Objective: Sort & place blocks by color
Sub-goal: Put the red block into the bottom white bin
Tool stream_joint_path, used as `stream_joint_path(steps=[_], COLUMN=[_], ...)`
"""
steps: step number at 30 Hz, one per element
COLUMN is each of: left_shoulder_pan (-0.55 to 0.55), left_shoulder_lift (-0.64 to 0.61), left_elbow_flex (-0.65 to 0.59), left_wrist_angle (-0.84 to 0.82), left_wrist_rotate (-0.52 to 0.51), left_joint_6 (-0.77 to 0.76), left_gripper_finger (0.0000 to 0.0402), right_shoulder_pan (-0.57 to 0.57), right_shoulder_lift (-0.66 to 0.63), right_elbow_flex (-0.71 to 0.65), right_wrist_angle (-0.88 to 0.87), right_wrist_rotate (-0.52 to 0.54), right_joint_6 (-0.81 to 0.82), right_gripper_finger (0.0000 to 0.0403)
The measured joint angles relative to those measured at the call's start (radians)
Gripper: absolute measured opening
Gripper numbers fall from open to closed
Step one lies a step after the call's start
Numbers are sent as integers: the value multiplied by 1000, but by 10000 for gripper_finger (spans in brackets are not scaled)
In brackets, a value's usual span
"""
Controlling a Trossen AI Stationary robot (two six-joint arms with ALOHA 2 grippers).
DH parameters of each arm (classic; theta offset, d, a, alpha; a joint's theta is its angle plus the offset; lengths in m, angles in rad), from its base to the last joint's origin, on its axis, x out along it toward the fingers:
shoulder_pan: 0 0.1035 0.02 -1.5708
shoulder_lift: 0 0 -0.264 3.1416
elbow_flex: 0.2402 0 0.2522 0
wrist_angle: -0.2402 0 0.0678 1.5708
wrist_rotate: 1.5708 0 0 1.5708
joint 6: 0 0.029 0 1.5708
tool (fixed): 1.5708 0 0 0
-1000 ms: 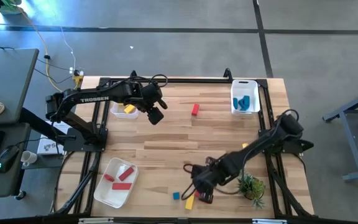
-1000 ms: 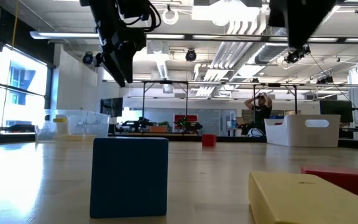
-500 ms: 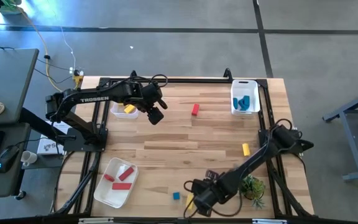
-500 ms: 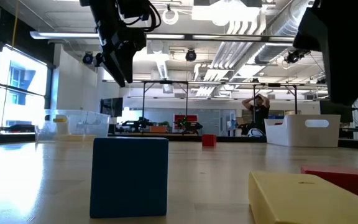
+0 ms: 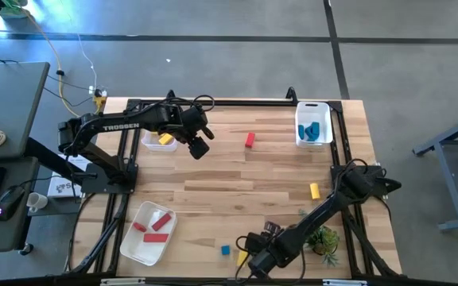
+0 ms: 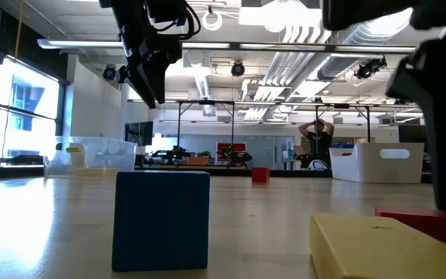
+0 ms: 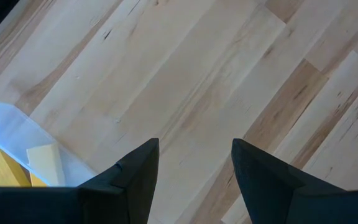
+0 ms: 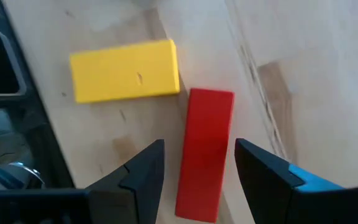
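Bright light comes from the ceiling lamps (image 6: 207, 19) and a big window (image 6: 22, 108) in the room behind. The wooden table (image 5: 229, 171) is lit evenly, with soft shadows. Up close, the blue block (image 6: 162, 219) and yellow block (image 6: 378, 246) look blurry.

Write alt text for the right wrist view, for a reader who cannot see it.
The right gripper hangs open over a red bar block that lies on the wooden table, the bar lined up between its two dark fingers. A yellow bar block lies just beyond the red one's far end, crosswise to it.
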Motion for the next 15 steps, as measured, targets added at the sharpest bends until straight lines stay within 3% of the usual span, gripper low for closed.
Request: stream_joint_path(steps=[8, 15], left_shoulder_pan=[0, 0], left_shoulder_lift=[0, 0], left_elbow_flex=[0, 0], left_wrist_angle=[0, 0], left_wrist_rotate=[0, 0], left_joint_6=[0, 1], left_gripper_finger=[188, 189], right_shoulder_pan=[-1, -2], right_shoulder_lift=[42, 45], right_elbow_flex=[6, 5], right_wrist_angle=[-8, -24], right_wrist_rotate=[-44, -42], right_joint_6=[84, 91], right_gripper_finger=[173, 70])
